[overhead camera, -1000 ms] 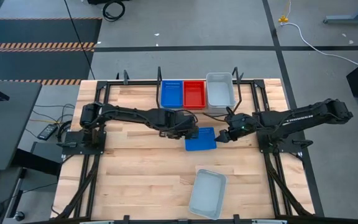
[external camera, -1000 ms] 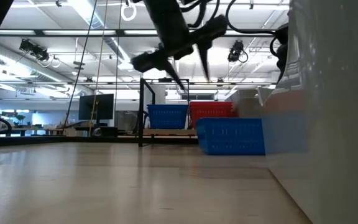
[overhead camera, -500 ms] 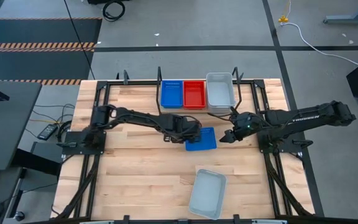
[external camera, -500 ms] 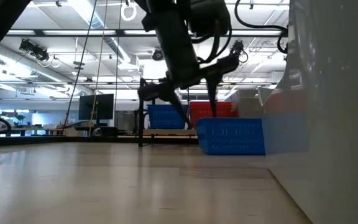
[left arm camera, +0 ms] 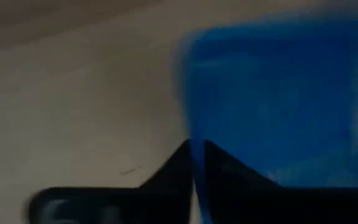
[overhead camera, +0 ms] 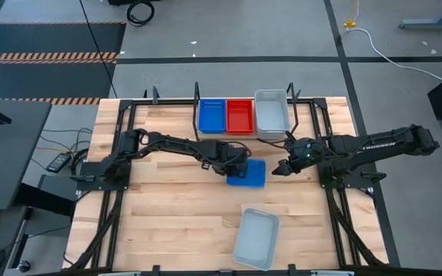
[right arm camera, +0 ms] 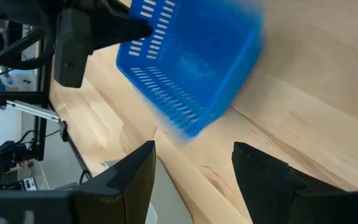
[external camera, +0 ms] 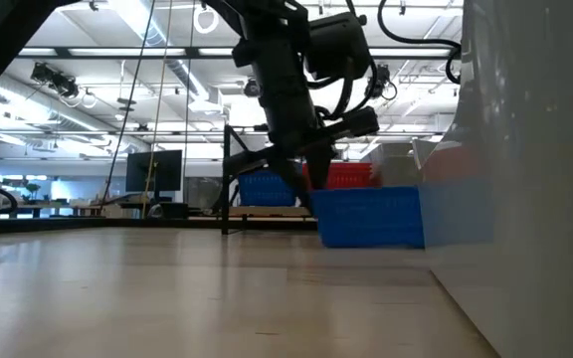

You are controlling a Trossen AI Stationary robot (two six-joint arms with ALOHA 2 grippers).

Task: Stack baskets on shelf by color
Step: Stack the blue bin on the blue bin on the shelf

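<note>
Five baskets show: two blue, one red, two grey-white. A blue basket [overhead camera: 212, 115], a red basket [overhead camera: 239, 116] and a grey basket [overhead camera: 272, 111] sit side by side in a row inside the shelf [overhead camera: 311, 101] at the table's [overhead camera: 167, 215] far edge, each with its long axis running from the shelf toward the near edge. The second blue basket [overhead camera: 247, 172] lies just in front of the red one, near the table's middle, slightly skewed, its long axis roughly crosswise to those of the baskets in the row; in the low view its near side looks lifted a little off the wood. The second grey basket [overhead camera: 255, 238] lies well apart from the shelf, by the near edge, tilted a bit off the row's line.

The left gripper [overhead camera: 235, 167] has its jaws closed on the left rim of the loose blue basket. The right gripper [overhead camera: 280, 169] hovers just right of that basket, jaws spread open and holding nothing.

The table is pale wooden planking with a black rail frame. Beyond the shelf lies grey floor with hazard-striped matting and cables; the low view shows a large hall with ceiling lights
</note>
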